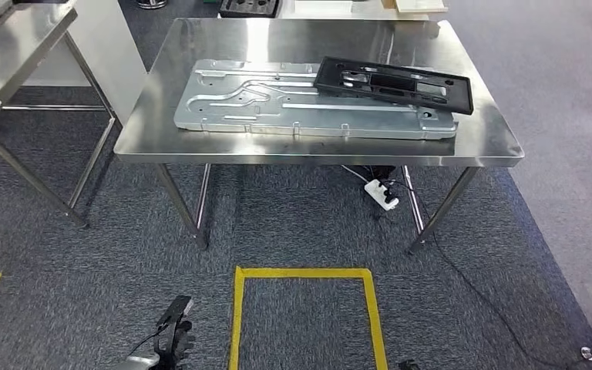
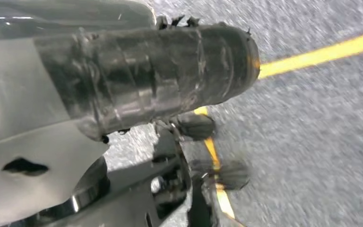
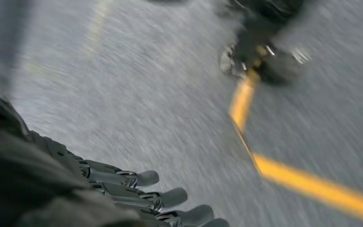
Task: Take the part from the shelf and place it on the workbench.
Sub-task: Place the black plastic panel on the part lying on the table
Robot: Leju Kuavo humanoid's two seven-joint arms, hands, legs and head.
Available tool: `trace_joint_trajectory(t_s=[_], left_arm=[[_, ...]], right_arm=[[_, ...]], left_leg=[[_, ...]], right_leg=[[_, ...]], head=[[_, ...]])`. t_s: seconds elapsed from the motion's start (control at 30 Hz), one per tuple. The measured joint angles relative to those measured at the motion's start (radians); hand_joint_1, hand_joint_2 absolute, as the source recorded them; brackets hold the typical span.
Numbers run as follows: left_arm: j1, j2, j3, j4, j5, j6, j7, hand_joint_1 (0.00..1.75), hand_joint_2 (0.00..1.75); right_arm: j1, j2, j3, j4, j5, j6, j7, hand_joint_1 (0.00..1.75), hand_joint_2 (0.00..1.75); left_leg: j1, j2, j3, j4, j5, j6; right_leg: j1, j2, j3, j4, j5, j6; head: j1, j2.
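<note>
Looking from the head, the black part point(image 1: 395, 83) lies crosswise on the workbench point(image 1: 200, 142), far ahead of the low left hand point(image 1: 173, 333). Left wrist: fingers point(image 2: 196, 126) loose, empty. Right wrist: fingers point(image 3: 146, 178) straight, holding nothing.

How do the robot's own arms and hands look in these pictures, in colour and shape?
The left hand is dark, almost black, at the end of a silver forearm. In the left wrist view its thick thumb is a dark grey, ribbed cylinder with a rounded tip, next to pale grey cover plates. The right hand has slim dark fingers with metal links and rounded grey tips.
</note>
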Motion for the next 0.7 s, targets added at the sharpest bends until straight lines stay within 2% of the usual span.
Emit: trace_joint_trajectory(t_s=[0.03, 0.07, 0.1, 0.13, 0.17, 0.2, 0.23, 0.27, 0.3, 0.33, 0.37, 0.4, 0.43, 0.47, 0.53, 0.57, 0.6, 0.63, 0.67, 0.7], left_arm=[[-0.003, -0.001, 0.000, 0.000, -0.003, -0.003, 0.006, 0.00, 0.00], [-0.005, -0.001, 0.000, 0.000, -0.006, -0.005, 0.013, 0.00, 0.00], [-0.006, -0.002, 0.000, 0.000, -0.009, -0.006, 0.018, 0.00, 0.00], [-0.007, -0.003, 0.000, 0.000, -0.011, -0.007, 0.021, 0.00, 0.00], [-0.008, -0.004, 0.000, 0.000, -0.012, -0.007, 0.023, 0.00, 0.00], [-0.008, -0.006, 0.000, 0.000, -0.013, -0.007, 0.024, 0.00, 0.00], [-0.010, -0.006, 0.000, 0.000, -0.013, -0.007, 0.025, 0.00, 0.00], [-0.011, -0.007, 0.000, 0.000, -0.014, -0.007, 0.025, 0.00, 0.00], [-0.014, -0.007, 0.000, 0.000, -0.014, -0.007, 0.025, 0.00, 0.00], [-0.016, -0.007, 0.000, 0.000, -0.015, -0.007, 0.025, 0.00, 0.00], [-0.017, -0.007, 0.000, 0.000, -0.018, -0.006, 0.025, 0.00, 0.00], [-0.017, -0.006, 0.000, 0.000, -0.023, -0.004, 0.026, 0.00, 0.00], [-0.016, -0.007, 0.000, 0.000, -0.029, -0.002, 0.027, 0.00, 0.00], [-0.014, -0.007, 0.000, 0.000, -0.035, 0.001, 0.028, 0.00, 0.00], [-0.014, -0.008, 0.000, 0.000, -0.043, 0.006, 0.033, 0.00, 0.00], [-0.015, -0.008, 0.000, 0.000, -0.046, 0.010, 0.037, 0.00, 0.00], [-0.015, -0.008, 0.000, 0.000, -0.049, 0.013, 0.041, 0.00, 0.00], [-0.015, -0.008, 0.000, 0.000, -0.051, 0.015, 0.046, 0.00, 0.00], [-0.016, -0.009, 0.000, 0.000, -0.054, 0.016, 0.051, 0.00, 0.00], [-0.018, -0.010, 0.000, 0.000, -0.056, 0.016, 0.057, 0.00, 0.00]], right_arm=[[-0.002, 0.004, 0.000, 0.015, 0.016, 0.012, 0.011, 0.00, 0.00], [-0.004, 0.006, 0.000, 0.028, 0.029, 0.021, 0.019, 0.00, 0.00], [-0.006, 0.008, 0.000, 0.039, 0.040, 0.026, 0.024, 0.00, 0.00], [-0.008, 0.009, 0.001, 0.048, 0.046, 0.028, 0.027, 0.00, 0.00], [-0.011, 0.010, 0.001, 0.056, 0.049, 0.030, 0.029, 0.00, 0.00], [-0.014, 0.011, 0.001, 0.063, 0.051, 0.030, 0.030, 0.00, 0.00], [-0.018, 0.012, 0.001, 0.070, 0.051, 0.031, 0.031, 0.00, 0.00], [-0.022, 0.013, 0.001, 0.075, 0.051, 0.031, 0.032, 0.00, 0.00], [-0.026, 0.015, 0.001, 0.081, 0.051, 0.031, 0.032, 0.00, 0.00], [-0.029, 0.018, 0.002, 0.087, 0.051, 0.032, 0.033, 0.00, 0.00], [-0.031, 0.020, 0.002, 0.093, 0.052, 0.035, 0.035, 0.00, 0.00], [-0.030, 0.022, 0.002, 0.100, 0.055, 0.040, 0.038, 0.00, 0.00], [-0.030, 0.024, 0.002, 0.106, 0.060, 0.046, 0.042, 0.00, 0.00], [-0.029, 0.025, 0.003, 0.111, 0.067, 0.054, 0.048, 0.00, 0.00], [-0.030, 0.025, 0.009, 0.117, 0.092, 0.069, 0.059, 0.00, 0.00], [-0.032, 0.026, 0.015, 0.120, 0.109, 0.076, 0.066, 0.00, 0.00], [-0.033, 0.028, 0.023, 0.122, 0.130, 0.082, 0.072, 0.00, 0.00], [-0.033, 0.030, 0.034, 0.123, 0.152, 0.088, 0.079, 0.00, 0.00], [-0.034, 0.032, 0.045, 0.125, 0.173, 0.094, 0.085, 0.00, 0.00], [-0.034, 0.035, 0.057, 0.126, 0.194, 0.101, 0.091, 0.00, 0.00]], left_leg=[[-0.001, 0.001, -0.016, 0.001, 0.014, 0.004], [-0.002, 0.001, -0.035, 0.004, 0.028, 0.004], [-0.002, 0.001, -0.055, 0.008, 0.041, 0.003], [-0.003, 0.001, -0.075, 0.013, 0.052, 0.000], [-0.002, 0.002, -0.095, 0.020, 0.062, -0.003], [-0.002, 0.002, -0.112, 0.029, 0.070, -0.007], [-0.004, 0.002, -0.127, 0.038, 0.077, -0.012], [-0.005, 0.003, -0.137, 0.045, 0.084, -0.018], [-0.006, 0.003, -0.143, 0.049, 0.091, -0.025], [-0.006, 0.004, -0.147, 0.048, 0.098, -0.032], [-0.004, 0.003, -0.150, 0.045, 0.104, -0.039], [-0.002, 0.001, -0.154, 0.048, 0.099, -0.046], [0.001, 0.000, -0.162, 0.062, 0.078, -0.052], [0.003, -0.002, -0.175, 0.093, 0.040, -0.057], [0.005, -0.002, -0.204, 0.199, -0.052, -0.064], [0.006, -0.002, -0.215, 0.255, -0.077, -0.066], [0.006, -0.002, -0.218, 0.294, -0.079, -0.068], [0.006, -0.001, -0.205, 0.305, -0.061, -0.068], [0.006, 0.002, -0.174, 0.278, -0.033, -0.065], [0.005, 0.013, -0.129, 0.223, -0.007, -0.061]], right_leg=[[0.000, 0.000, -0.013, 0.068, -0.051, 0.002], [0.000, 0.000, -0.019, 0.130, -0.075, 0.004], [0.000, 0.000, -0.014, 0.171, -0.071, 0.006], [-0.001, 0.000, 0.005, 0.181, -0.046, 0.007], [-0.002, 0.000, 0.040, 0.159, -0.015, 0.007], [-0.003, 0.000, 0.093, 0.103, 0.002, 0.005], [-0.002, 0.001, 0.155, 0.023, -0.005, 0.003], [-0.001, 0.001, 0.203, -0.047, -0.022, -0.001], [0.001, 0.002, 0.233, -0.100, -0.042, -0.006], [0.005, 0.003, 0.243, -0.128, -0.052, -0.013], [0.006, 0.001, 0.236, -0.131, -0.047, -0.023], [0.005, -0.002, 0.230, -0.134, -0.039, -0.032], [0.005, -0.006, 0.224, -0.136, -0.030, -0.042], [0.004, -0.011, 0.216, -0.138, -0.020, -0.049], [0.005, -0.018, 0.197, -0.137, -0.003, -0.057], [0.007, -0.022, 0.186, -0.136, 0.005, -0.059], [0.008, -0.027, 0.176, -0.135, 0.012, -0.059], [0.009, -0.033, 0.167, -0.133, 0.018, -0.058], [0.010, -0.040, 0.159, -0.130, 0.023, -0.057], [0.011, -0.049, 0.154, -0.128, 0.026, -0.055]], head=[[0.002, 0.000], [0.002, 0.000], [0.002, 0.000], [0.002, 0.000], [0.002, 0.000], [0.002, 0.000], [0.002, 0.000], [0.001, 0.000], [0.001, 0.000], [0.000, 0.000], [0.001, 0.000], [0.003, 0.000], [0.002, 0.000], [0.000, 0.000], [-0.004, 0.000], [-0.006, 0.000], [-0.006, 0.000], [-0.007, 0.000], [-0.007, 0.000], [-0.008, 0.000]])
